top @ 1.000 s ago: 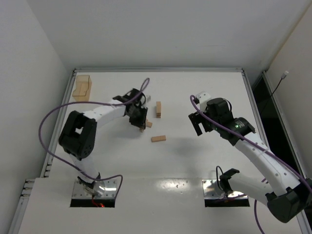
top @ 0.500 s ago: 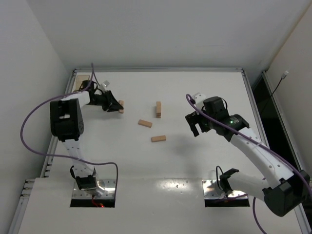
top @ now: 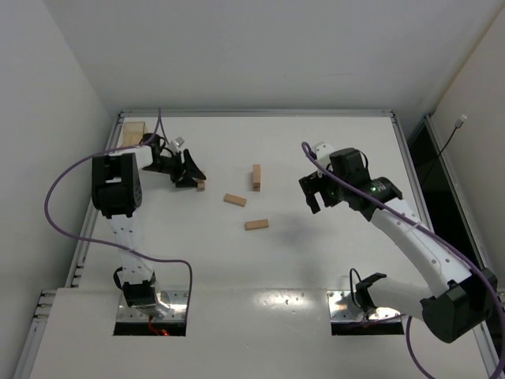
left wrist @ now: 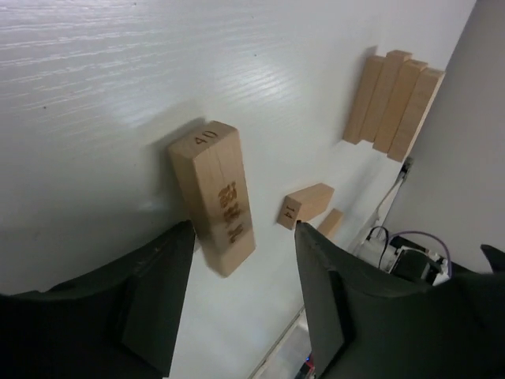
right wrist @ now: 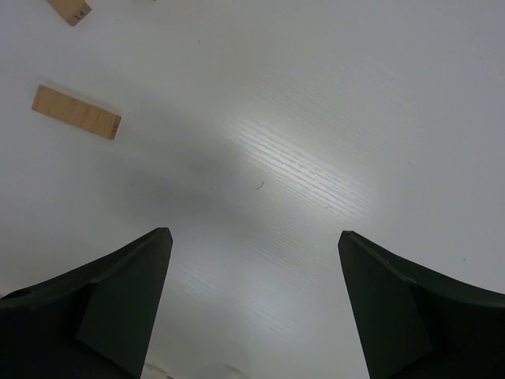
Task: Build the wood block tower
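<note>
Two loose light-tan wood blocks [top: 234, 200] lie flat near the tower [left wrist: 393, 101], seemingly four bars packed together.

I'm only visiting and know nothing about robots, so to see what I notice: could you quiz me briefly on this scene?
1. True or false: the right fingers are holding a wood block.
2. Which number is stamped on the wood block between the left fingers? A) 17 B) 40 C) 85
3. Apart from that block and the tower, how many wood blocks lie loose on the table?
Key: 1. False, they are open and empty. 2. B. 3. Two: the far loose block and the near loose block.
</note>
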`<act>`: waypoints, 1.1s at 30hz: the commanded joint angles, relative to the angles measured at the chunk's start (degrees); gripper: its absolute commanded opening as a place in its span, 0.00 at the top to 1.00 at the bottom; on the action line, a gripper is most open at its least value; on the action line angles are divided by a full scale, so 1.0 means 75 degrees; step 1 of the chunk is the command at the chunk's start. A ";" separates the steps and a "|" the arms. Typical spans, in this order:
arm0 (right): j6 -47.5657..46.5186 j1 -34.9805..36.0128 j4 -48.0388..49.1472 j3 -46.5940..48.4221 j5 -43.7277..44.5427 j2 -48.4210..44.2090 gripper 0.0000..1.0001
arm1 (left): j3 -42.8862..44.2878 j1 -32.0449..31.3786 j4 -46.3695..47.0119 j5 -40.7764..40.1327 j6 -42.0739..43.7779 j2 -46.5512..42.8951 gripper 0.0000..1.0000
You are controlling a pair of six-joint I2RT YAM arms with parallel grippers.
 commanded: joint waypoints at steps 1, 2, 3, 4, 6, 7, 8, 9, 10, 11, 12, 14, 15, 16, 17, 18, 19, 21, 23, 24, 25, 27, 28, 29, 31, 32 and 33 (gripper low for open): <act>0.0149 -0.0069 0.0334 0.0352 -0.0117 0.0118 0.16 | 0.0178 0.0091 -0.0221 -0.0690 0.0038 0.0107 0.47; 0.0149 -0.0069 0.0335 0.0433 -0.0117 0.0118 0.16 | 0.0178 0.0091 -0.0303 -0.0692 0.0038 0.0107 0.44; 0.0149 -0.0069 0.0335 0.0434 -0.0117 0.0199 0.16 | 0.0178 0.0091 -0.0304 -0.0762 0.0038 0.0107 0.44; 0.0219 -0.0138 0.0335 0.0515 -0.0117 0.0200 0.16 | 0.0085 0.0161 -0.0304 -0.0844 0.0038 0.0107 0.44; 0.0219 -0.0139 0.0266 0.0597 -0.0199 0.0281 0.16 | 0.0002 0.0162 -0.0234 -0.1252 0.0038 0.0026 0.43; 0.0219 -0.0139 0.0265 0.0598 -0.0199 0.0282 0.16 | 0.0002 0.0162 -0.0338 -0.1545 0.0038 -0.0114 0.43; 0.0219 -0.0139 0.0265 0.0598 -0.0199 0.0282 0.16 | 0.0002 0.0162 -0.0409 -0.2116 0.0038 -0.0185 0.43; 0.0219 -0.0139 0.0265 0.0598 -0.0268 0.0282 0.16 | 0.0002 0.0162 -0.0410 -0.2551 0.0038 -0.0313 0.43; 0.0219 -0.0139 0.0265 0.0598 -0.0269 0.0282 0.16 | 0.0002 0.0162 -0.0526 -0.2915 0.0038 -0.0628 0.43; 0.0219 -0.0139 0.0265 0.0528 -0.0269 0.0282 0.16 | 0.0002 0.0162 -0.0643 -0.3731 0.0038 -0.0793 0.43; 0.0219 -0.0139 0.0335 0.0528 -0.0269 0.0282 0.16 | 0.0002 -0.0001 -0.0737 -0.4133 0.0038 -0.0934 0.43; 0.0219 -0.0139 0.0416 0.0376 -0.0351 0.0282 0.16 | 0.0002 -0.0493 -0.1087 -0.4987 0.0261 -0.1215 0.43; 0.0219 -0.0139 0.0417 0.0375 -0.0351 0.0282 0.16 | -0.0091 -0.0831 -0.1089 -0.5213 0.0261 -0.1310 0.44; 0.0289 -0.0139 0.0498 0.0294 -0.0351 0.0282 0.16 | -0.0185 -0.0997 -0.1182 -0.5390 0.0261 -0.1438 0.44; 0.0290 -0.0139 0.0499 0.0293 -0.0351 0.0282 0.16 | -0.0325 -0.1149 -0.1079 -0.5728 0.0191 -0.1579 0.44; 0.0290 -0.0139 0.0499 0.0293 -0.0351 0.0282 0.16 | -0.0605 -0.1302 -0.0985 -0.5917 0.0109 -0.1917 0.44; 0.0290 -0.0139 0.0499 0.0293 -0.0351 0.0282 0.16 | -0.0735 -0.1593 -0.0868 -0.6011 0.0039 -0.2082 0.44; 0.0290 -0.0139 0.0499 0.0293 -0.0351 0.0200 0.17 | -0.0888 -0.2039 -0.0680 -0.6199 -0.0230 -0.2387 0.44; 0.0290 -0.0139 0.0499 0.0211 -0.0351 0.0119 0.17 | -0.0808 -0.2507 -0.0679 -0.6630 -0.0371 -0.2389 0.44; 0.0290 -0.0139 0.0499 0.0211 -0.0351 0.0118 0.17 | -0.0737 -0.2510 -0.0679 -0.6854 -0.0441 -0.2389 0.44; 0.0290 -0.0139 0.0499 0.0141 -0.0351 0.0025 0.17 | -0.0655 -0.2731 -0.0679 -0.7065 -0.0547 -0.2389 0.44; 0.0290 -0.0209 0.0499 0.0141 -0.0351 -0.0046 0.17 | -0.0444 -0.2803 -0.0749 -0.7510 -0.0640 -0.2155 0.44; 0.0290 -0.0210 0.0499 0.0071 -0.0351 -0.0046 0.17 | -0.0211 -0.2803 -0.0842 -0.7512 -0.0641 -0.2038 0.44; 0.0290 -0.0210 0.0499 0.0070 -0.0351 -0.0127 0.17 | -0.0093 -0.2803 -0.0948 -0.7605 -0.0711 -0.1782 0.44; 0.0290 -0.0210 0.0499 0.0000 -0.0351 -0.0209 0.17 | 0.0246 -0.2803 -0.1030 -0.7863 -0.0804 -0.1523 0.46; 0.0290 -0.0279 0.0430 0.0000 -0.0351 -0.0210 0.17 | 0.0352 -0.2873 -0.1112 -0.7992 -0.0887 -0.1406 0.46; 0.0290 -0.0280 0.0429 0.0000 -0.0351 -0.0210 0.17 | 0.0423 -0.2874 -0.1113 -0.7993 -0.0887 -0.1207 0.47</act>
